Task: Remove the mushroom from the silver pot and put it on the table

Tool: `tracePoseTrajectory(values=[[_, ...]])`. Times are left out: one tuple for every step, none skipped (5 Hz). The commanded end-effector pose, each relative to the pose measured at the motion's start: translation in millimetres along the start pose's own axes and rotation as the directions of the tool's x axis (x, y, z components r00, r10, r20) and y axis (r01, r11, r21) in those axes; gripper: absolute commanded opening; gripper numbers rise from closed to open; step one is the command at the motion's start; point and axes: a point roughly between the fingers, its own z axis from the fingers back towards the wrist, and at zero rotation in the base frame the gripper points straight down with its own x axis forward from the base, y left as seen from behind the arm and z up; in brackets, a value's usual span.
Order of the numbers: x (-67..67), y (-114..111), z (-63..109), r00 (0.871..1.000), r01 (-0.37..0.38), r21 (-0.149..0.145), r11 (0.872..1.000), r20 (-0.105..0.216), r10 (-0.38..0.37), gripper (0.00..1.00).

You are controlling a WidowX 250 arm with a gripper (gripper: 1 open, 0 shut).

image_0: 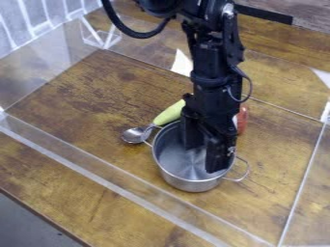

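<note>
While vertical, pincer [206,150] enters silver pot [180,174].

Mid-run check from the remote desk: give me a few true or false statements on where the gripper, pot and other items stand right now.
1. The gripper hangs over the silver pot with its fingers reaching down into the pot's opening. True.
2. The jaws are clamped shut. False: they stand open, with a gap between the fingers.
3. A metal spoon lies on the table just left of the pot. True.
4. The spoon's yellow-green handle sits inside the pot. False: it lies on the table behind the pot.
5. The mushroom is plainly held up in the air by the gripper. False: nothing shows between the fingers; the mushroom is not clearly visible, as the arm blocks much of the pot.
</note>
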Motion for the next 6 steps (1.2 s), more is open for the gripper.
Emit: tracePoseTrajectory(values=[[2.4,7.7,10.8,0.999,-0.012,0.014,1.0,0.038,0.011,0.0],[2.5,8.5,11.1,0.999,-0.011,0.014,1.0,0.036,0.01,0.0],[2.9,7.1,19.7,0.999,-0.011,0.018,1.0,0.04,0.01,0.0],[3.5,5.5,30.1,0.999,-0.009,0.024,1.0,0.046,0.008,0.0],[4.2,3.6,41.2,0.999,-0.008,0.032,0.999,0.052,0.006,0.0],[5.1,1.7,52.0,0.998,-0.007,0.04,0.999,0.06,0.005,0.0]])
